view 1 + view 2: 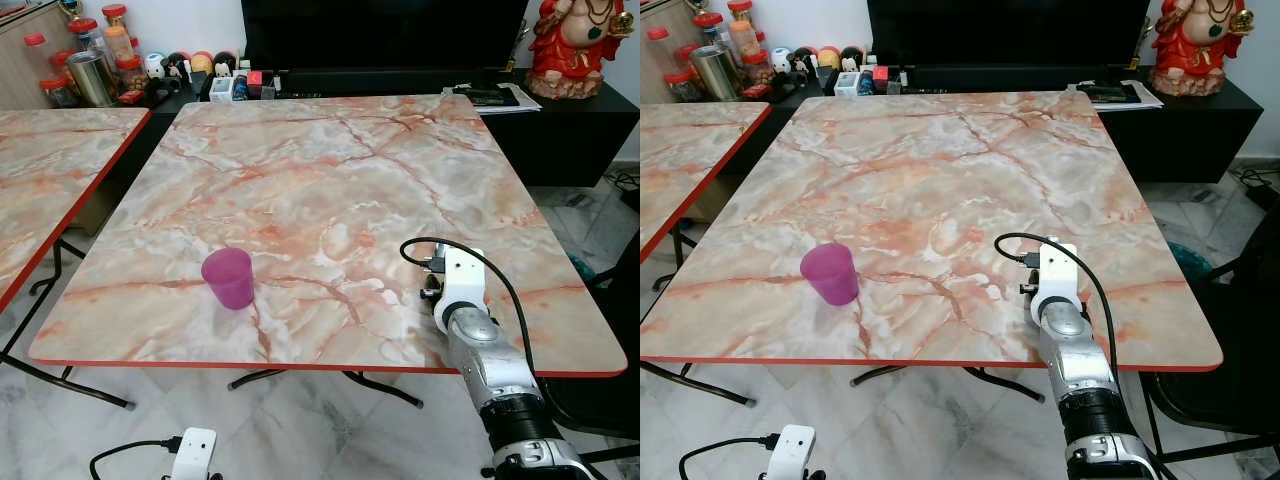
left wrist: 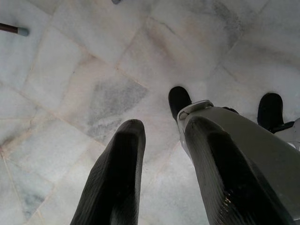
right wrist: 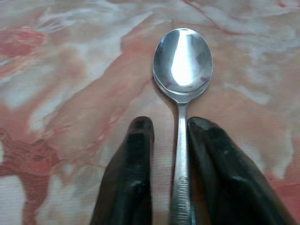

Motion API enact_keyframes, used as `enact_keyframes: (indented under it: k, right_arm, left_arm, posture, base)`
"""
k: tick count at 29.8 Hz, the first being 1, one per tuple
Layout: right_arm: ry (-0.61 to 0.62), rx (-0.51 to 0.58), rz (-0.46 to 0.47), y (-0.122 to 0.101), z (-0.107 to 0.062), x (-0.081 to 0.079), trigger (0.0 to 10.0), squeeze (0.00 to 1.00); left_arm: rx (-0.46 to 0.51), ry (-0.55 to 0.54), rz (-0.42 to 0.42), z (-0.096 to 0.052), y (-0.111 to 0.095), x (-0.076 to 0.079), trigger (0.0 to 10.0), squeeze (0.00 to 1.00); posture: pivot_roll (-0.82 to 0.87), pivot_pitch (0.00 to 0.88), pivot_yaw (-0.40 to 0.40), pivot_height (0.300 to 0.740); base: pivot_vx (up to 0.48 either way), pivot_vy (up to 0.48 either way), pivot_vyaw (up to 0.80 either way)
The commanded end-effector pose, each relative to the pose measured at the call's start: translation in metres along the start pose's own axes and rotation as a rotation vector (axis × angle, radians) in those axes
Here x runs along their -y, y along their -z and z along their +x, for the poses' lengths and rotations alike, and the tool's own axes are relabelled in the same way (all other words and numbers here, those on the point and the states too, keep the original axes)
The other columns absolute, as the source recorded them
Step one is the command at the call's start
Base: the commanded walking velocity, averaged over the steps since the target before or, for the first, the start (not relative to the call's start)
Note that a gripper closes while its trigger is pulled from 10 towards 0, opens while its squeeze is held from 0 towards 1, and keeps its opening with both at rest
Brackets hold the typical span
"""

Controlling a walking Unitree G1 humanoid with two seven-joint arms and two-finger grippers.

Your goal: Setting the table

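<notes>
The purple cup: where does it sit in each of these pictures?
Left eye view: purple cup stands near the front edge of the marble table, left of middle.
Right eye view: same cup, further left in the picture.
Left wrist view: not in it; floor tiles.
Right wrist view: not in it; a spoon.
Shared landmark: the right arm's white wrist.

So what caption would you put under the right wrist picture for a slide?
Right gripper over the marble table, its black fingers either side of a silver spoon's handle.
</notes>
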State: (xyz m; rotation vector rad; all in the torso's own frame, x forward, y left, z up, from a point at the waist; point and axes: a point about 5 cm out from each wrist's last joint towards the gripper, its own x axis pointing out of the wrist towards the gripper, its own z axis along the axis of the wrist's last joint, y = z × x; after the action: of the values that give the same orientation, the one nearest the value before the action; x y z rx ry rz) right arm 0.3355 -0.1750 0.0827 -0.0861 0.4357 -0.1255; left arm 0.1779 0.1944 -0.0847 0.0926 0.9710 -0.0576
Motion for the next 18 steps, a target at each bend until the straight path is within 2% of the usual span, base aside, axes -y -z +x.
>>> enact_keyframes:
  k: [1, 18]
  right_arm:
    - [-0.004, -0.057, -0.004, 0.0142, -0.0003, -0.0009, 0.0, 0.0]
    - [-0.012, -0.045, -0.001, 0.0127, 0.0008, -0.0029, 0.0, 0.0]
  left_arm:
    - [-0.03, 0.005, 0.01, -0.001, 0.0069, -0.0002, 10.0, 0.0]
    - [-0.033, 0.018, 0.011, -0.0008, 0.0061, 0.0007, 10.0, 0.0]
  posture:
    - [-0.04, 0.044, 0.059, 0.74]
    - [-0.04, 0.04, 0.06, 0.74]
  base:
    - [0.0, 0.0, 0.0]
    - [0.0, 0.0, 0.0]
